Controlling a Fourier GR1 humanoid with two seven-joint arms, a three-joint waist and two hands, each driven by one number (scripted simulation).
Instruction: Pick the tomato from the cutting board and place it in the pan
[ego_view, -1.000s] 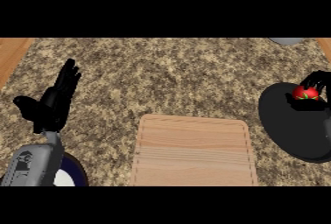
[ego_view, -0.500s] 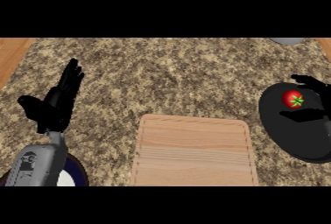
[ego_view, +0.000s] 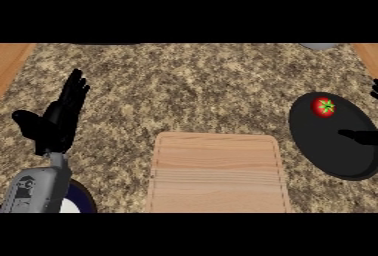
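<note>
Speckled brown stone table (ego_view: 199, 85), with wood strips at both upper corners. At the right, a round black pan (ego_view: 325, 150); in its upper part, the red tomato (ego_view: 323, 107), green stem up, lying free of any finger. At centre bottom, a pale wooden cutting board (ego_view: 216, 172), apart from the pan. In the lower left corner, part of a dark-rimmed plate (ego_view: 87, 200) beneath the grey forearm. Left robot hand (ego_view: 53, 125) at the left, wide open, fingers straight and pointing up, holding nothing. Right robot hand (ego_view: 357, 136) mostly cut off by the right edge: one black finger over the pan's middle, another tip higher beside the rim, the two well apart, so spread wide and empty, near the tomato but not touching it.
</note>
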